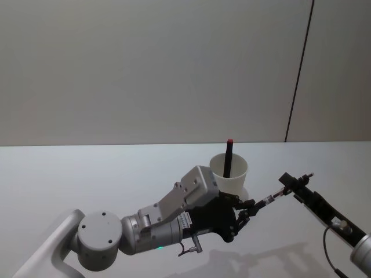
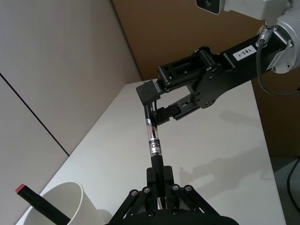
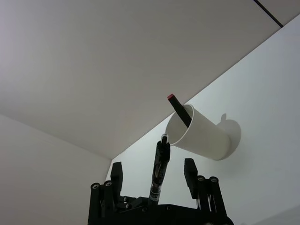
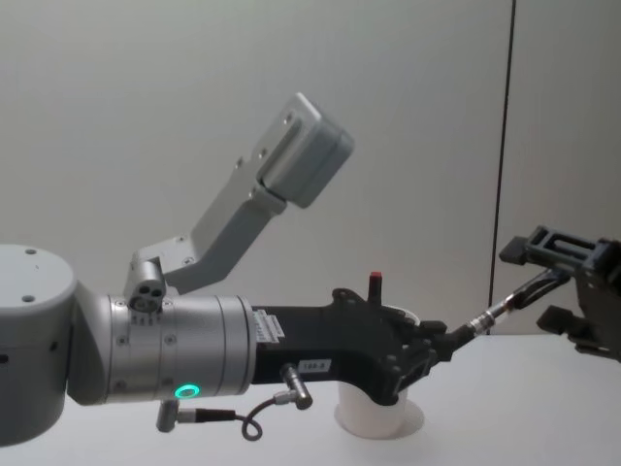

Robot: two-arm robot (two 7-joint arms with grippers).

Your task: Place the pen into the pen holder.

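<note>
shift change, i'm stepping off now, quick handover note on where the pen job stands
Left gripper: shut on one end of the pen, held above the table just in front of the pen holder.
Right gripper: open around the pen's other end; its fingers stand apart on either side of the barrel.
Pen holder: upright on the table, with a black marker, red-capped, already standing in it.
Done: pen lifted, bridging the two grippers.
Left: settle which gripper carries it, then get the pen into the pen holder.
</note>
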